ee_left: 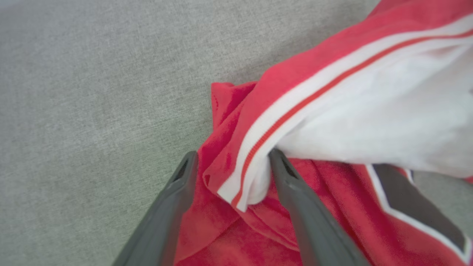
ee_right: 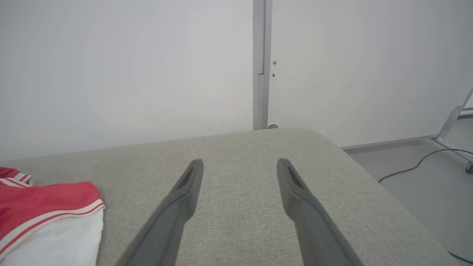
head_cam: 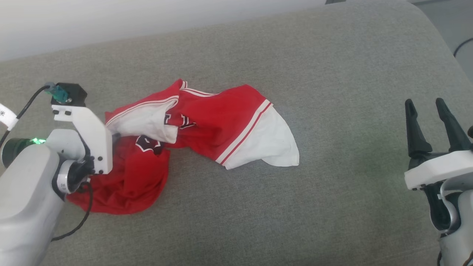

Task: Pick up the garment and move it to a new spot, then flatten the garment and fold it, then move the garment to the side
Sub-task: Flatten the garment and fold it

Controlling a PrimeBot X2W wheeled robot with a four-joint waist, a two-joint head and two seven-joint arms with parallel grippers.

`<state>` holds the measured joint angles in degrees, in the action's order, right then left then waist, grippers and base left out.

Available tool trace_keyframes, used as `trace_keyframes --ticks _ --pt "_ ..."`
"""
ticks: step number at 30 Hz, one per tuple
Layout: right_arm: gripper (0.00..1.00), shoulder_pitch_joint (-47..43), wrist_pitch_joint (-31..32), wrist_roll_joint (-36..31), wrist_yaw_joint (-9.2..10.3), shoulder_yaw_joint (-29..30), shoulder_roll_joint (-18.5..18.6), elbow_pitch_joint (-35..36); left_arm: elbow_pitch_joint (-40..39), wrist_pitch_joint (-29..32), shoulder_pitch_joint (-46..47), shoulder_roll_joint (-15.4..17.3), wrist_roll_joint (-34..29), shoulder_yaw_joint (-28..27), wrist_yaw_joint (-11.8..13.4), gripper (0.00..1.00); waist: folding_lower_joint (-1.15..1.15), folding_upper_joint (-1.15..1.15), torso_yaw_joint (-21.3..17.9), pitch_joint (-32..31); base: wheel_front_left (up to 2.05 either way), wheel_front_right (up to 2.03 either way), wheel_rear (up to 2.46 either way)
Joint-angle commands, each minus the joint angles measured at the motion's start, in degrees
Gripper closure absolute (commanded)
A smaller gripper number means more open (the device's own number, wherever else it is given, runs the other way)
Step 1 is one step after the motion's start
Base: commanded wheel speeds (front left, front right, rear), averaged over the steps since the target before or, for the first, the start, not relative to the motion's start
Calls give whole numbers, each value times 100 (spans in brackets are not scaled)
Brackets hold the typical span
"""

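I am looking down at the grey upholstered bench, which is taking up most of the head view, with a pale wall standing behind its far edge. The garment, a red jersey shirt with white sleeves and striped white bands, is lying crumpled on the left half of the bench. One white sleeve is spreading toward the middle and the red body is bunching toward the near left. My left gripper is reaching down into the garment's left end. Its jaws are standing spread, straddling a fold of the striped band, with one finger touching the cloth but not pinching it. My right gripper is hovering by the bench's right edge, well apart from the garment, jaws spread and holding nothing. A dark cable is trailing on the floor beyond the bench's right end.
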<state>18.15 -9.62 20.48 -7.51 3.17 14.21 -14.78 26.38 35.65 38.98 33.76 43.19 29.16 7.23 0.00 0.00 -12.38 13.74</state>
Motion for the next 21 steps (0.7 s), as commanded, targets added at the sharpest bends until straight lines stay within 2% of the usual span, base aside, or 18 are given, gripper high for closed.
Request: trace_keyframes --ticks 1,6,16,21 --pt "0 45 -3 -3 4 15 18 10 -34 -37 101 -53 63 -16 -44 0 0 0 50 -12 0 0 0" --pt "0 -13 5 -27 4 52 46 9 -362 189 295 -88 -24 131 -86 0 0 0 145 -71 0 0 0" --pt "0 -77 76 -92 4 11 -48 102 -1504 943 709 -233 -233 510 123 0 0 0 157 -181 0 0 0" --pt "0 -64 84 -77 4 -53 -66 120 -1753 1252 744 -355 -285 720 205 0 0 0 89 -175 0 0 0"
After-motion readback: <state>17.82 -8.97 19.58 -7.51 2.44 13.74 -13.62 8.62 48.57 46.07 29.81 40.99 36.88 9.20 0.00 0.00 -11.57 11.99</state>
